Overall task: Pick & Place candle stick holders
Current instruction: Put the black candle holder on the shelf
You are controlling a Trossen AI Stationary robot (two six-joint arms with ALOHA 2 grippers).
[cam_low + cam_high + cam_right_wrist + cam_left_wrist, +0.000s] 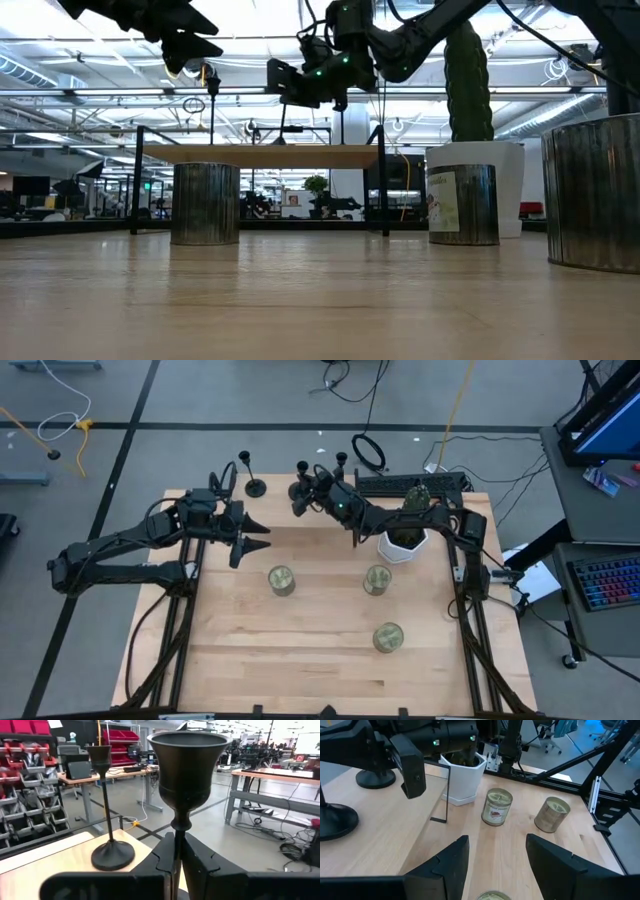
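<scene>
Three black candle stick holders stand along the table's far edge: the left one [253,478], the middle one [300,466] and the right one [341,460]. My right gripper [304,490] reaches to the far edge and is shut on the middle holder [186,765]. The left holder [107,815] stands on its round base beside it. My left gripper [252,541] hovers open and empty, near the left holder and above the table; its own view [497,870] shows its fingers spread. My right gripper pinches the middle holder's thin stem [177,832] just below the cup, between its two fingers. The fingers come about level from the table's right and lie across the stem. The holder stands upright; the fingers hide its base, so I cannot tell whether it is lifted.
A white pot with a green cactus [404,540] stands under the right arm. Three greenish-gold jars stand at mid-table [281,580], [377,579] and nearer the front [388,637]. Bare wood lies at the table's front left.
</scene>
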